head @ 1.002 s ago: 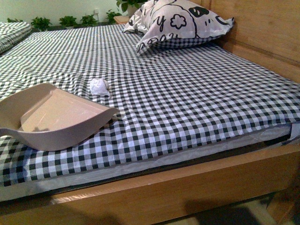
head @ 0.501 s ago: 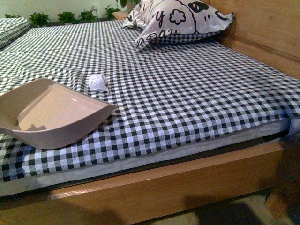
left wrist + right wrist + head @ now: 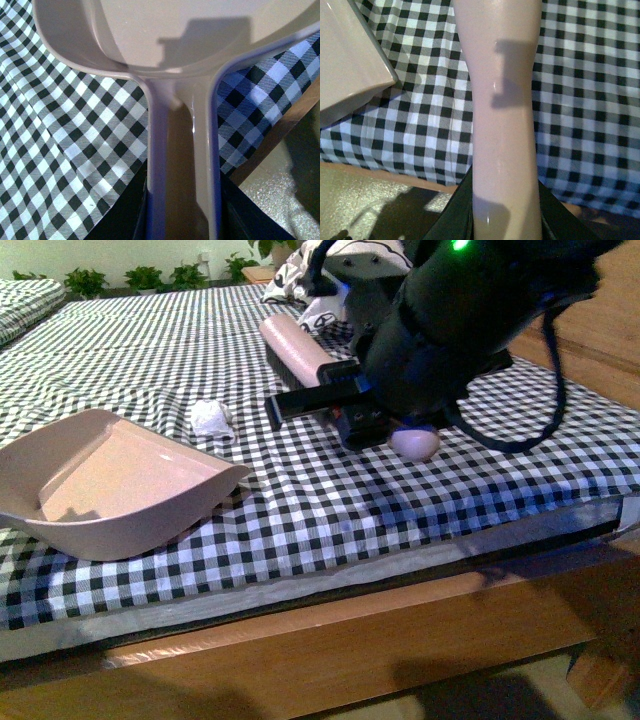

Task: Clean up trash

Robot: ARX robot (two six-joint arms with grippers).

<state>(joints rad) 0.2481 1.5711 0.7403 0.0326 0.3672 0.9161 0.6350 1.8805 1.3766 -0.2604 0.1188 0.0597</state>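
The left tool [image 3: 182,220] is clamped on the handle of the dustpan [image 3: 110,490], which rests on the checked bed [image 3: 350,500]. The trash [image 3: 210,418] lies on the sheet just past the dustpan's far rim, not touching it. Further right, the right tool [image 3: 505,215] is clamped on the brush [image 3: 298,348] over the bed.

a: what runs through the middle?
b: a pale pink brush handle [image 3: 502,125], smooth and glossy, with a blocky shadow across it. the right tool [image 3: 505,222] has a dark finger on either side of its near end.
a: and around it?
b: a black-and-white checked sheet [image 3: 585,100], one corner of the pink dustpan [image 3: 345,60] to the left, then the bed's wooden edge [image 3: 385,176] and speckled floor [image 3: 355,210].
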